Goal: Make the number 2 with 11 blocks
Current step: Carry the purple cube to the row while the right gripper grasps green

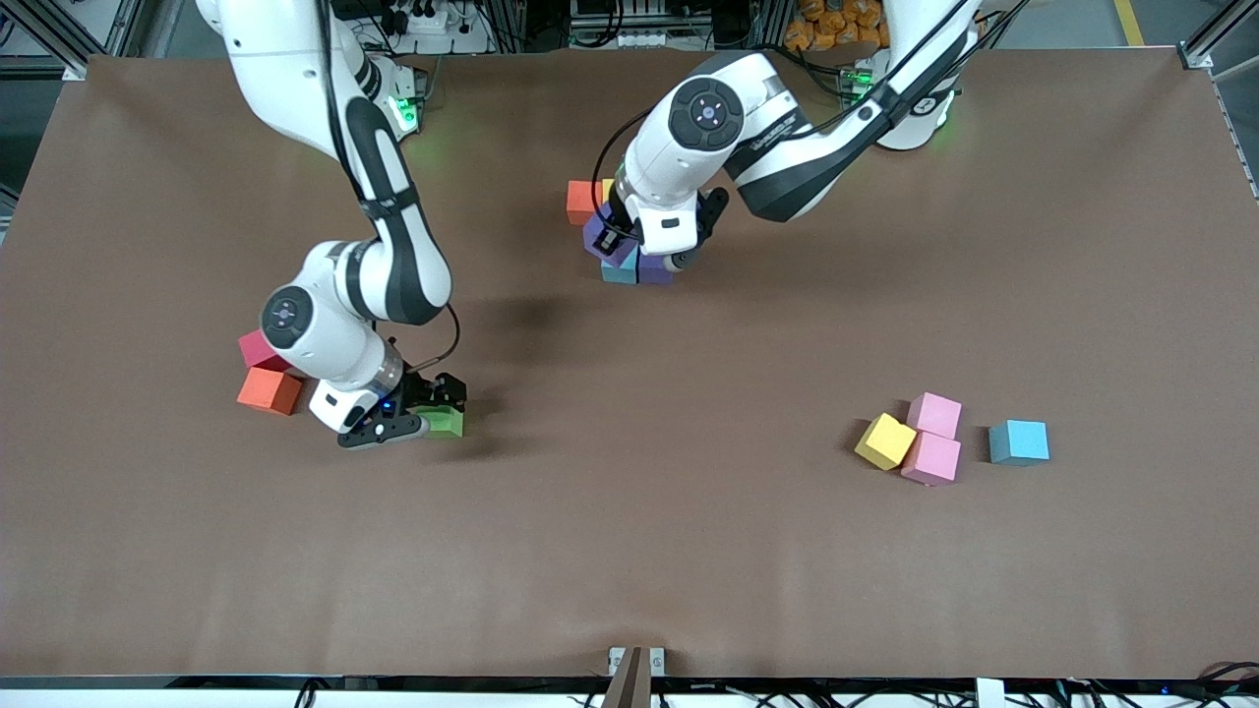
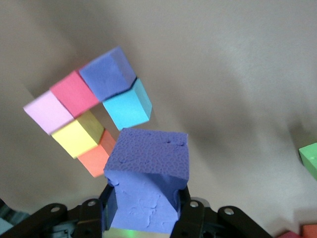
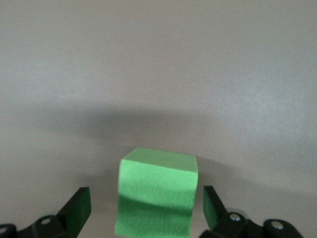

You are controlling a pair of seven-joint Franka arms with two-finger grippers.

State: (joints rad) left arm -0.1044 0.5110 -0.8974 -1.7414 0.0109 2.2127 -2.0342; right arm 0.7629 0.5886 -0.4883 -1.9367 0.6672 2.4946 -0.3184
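1. Looking at the left gripper, you see it clamped on a purple block, up in the air over the started number 2.
2. You find that shape near the arms' bases, about midway along the table.
3. You see six blocks in it from the left wrist view: lilac, crimson and purple in one row, then light blue, yellow and orange.
4. The purple and light blue ones touch, and the yellow one touches the orange one.
5. Your right gripper is low at the table, toward the right arm's end.
6. Its fingers are spread wide, one on each side of a green block, and they do not touch it.
7. A red block and an orange block lie just beside the right arm's wrist, touching each other.
8. Toward the left arm's end, you see a yellow block and two pink blocks bunched together.
9. A blue block sits just beside them, a little apart.
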